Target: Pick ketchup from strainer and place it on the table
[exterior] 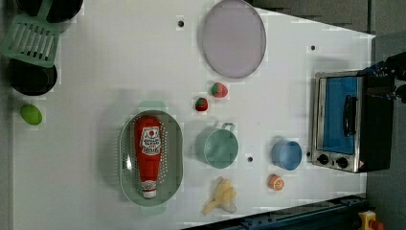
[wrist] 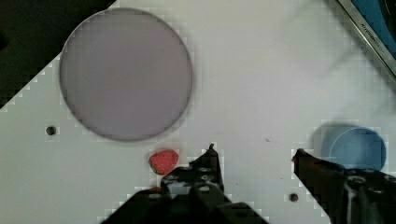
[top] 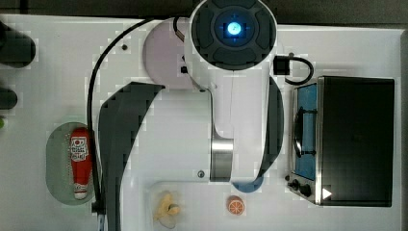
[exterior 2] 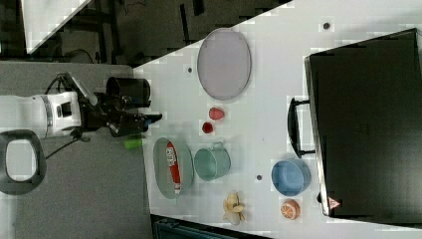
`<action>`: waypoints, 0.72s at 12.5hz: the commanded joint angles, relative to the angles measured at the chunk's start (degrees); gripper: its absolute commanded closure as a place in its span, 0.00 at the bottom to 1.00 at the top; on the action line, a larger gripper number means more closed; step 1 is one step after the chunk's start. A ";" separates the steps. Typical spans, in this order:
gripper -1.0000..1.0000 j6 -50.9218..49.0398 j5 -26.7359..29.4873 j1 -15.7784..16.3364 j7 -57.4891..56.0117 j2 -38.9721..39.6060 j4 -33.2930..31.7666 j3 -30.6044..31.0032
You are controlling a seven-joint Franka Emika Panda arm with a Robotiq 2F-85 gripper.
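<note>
The task is at its first step: the ketchup lies in the strainer at the lower left of the left view, untouched, while the hand, fingers apart and empty, must next travel over the worktop to the bottle.

White table with a few small dark holes. Directly on it: pale green strainer, lilac plate, two strawberries just beside each other, green cup, blue cup, banana, orange half, toaster oven, lime. Green spatula on the black pans.
</note>
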 commanded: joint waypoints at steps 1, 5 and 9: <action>0.21 -6.14 2.32 -5.89 2.17 -12.57 -8.24 2.48; 0.00 -5.72 2.91 -4.07 2.17 -11.62 -8.23 7.65; 0.00 -2.53 2.91 -1.72 2.26 -8.92 -8.22 18.35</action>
